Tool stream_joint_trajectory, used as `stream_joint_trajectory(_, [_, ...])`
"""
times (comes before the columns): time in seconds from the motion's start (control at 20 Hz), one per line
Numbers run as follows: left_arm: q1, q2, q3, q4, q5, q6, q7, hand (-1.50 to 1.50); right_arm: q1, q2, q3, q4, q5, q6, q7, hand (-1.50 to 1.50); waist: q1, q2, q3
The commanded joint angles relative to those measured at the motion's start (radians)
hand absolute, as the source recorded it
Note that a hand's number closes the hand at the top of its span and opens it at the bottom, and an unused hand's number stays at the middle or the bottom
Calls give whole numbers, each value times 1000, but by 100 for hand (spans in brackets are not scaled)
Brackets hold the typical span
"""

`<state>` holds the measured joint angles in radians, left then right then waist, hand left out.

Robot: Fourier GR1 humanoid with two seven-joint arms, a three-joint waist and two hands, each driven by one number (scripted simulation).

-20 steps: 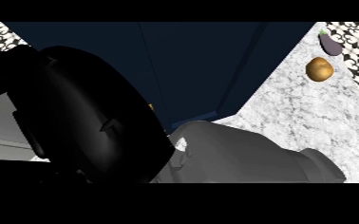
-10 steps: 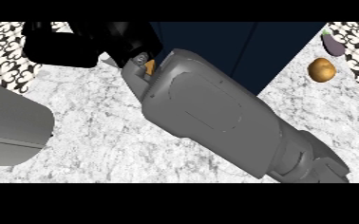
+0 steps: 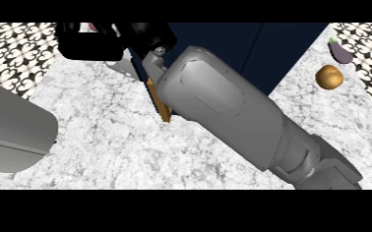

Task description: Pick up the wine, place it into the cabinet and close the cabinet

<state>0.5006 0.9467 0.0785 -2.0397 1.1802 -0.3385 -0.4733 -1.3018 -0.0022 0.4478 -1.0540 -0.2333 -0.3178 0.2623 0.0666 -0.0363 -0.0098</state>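
Observation:
My right forearm [image 3: 218, 103] runs from the lower right up to the top left. Its black right hand [image 3: 109, 42] sits at the view's top edge, by the left side of the dark blue cabinet [image 3: 232, 44]. A small reddish bit [image 3: 92, 27] shows at the hand's upper edge; I cannot tell if it is the wine. No bottle shows plainly. A thin orange strip [image 3: 161, 103], seemingly a cabinet door seen edge-on, stands just left of the forearm. Only my left forearm [image 3: 22, 132] shows, at the left edge.
A brown potato [image 3: 329, 77] and a purple eggplant [image 3: 340, 51] lie on the marble counter [image 3: 109, 142] at the far right. Patterned wall tiles [image 3: 25, 44] border the counter's top left corner.
The right hand, which filled the left of the view close up, has moved away to the cabinet's left side. The orange strip and the left forearm have come into fuller view.

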Motion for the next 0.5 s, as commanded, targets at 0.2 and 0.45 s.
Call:
stream_joint_trajectory(0.2, [-30,7,30,7,16,28,15,150,82,-115,-50,190,43,0,-84,150,-29,70,8])
stream_joint_trajectory(0.45, [-32,3,23,-10,15,46,24,150,105,-117,-47,193,47,16,-128,150,-28,68,8])
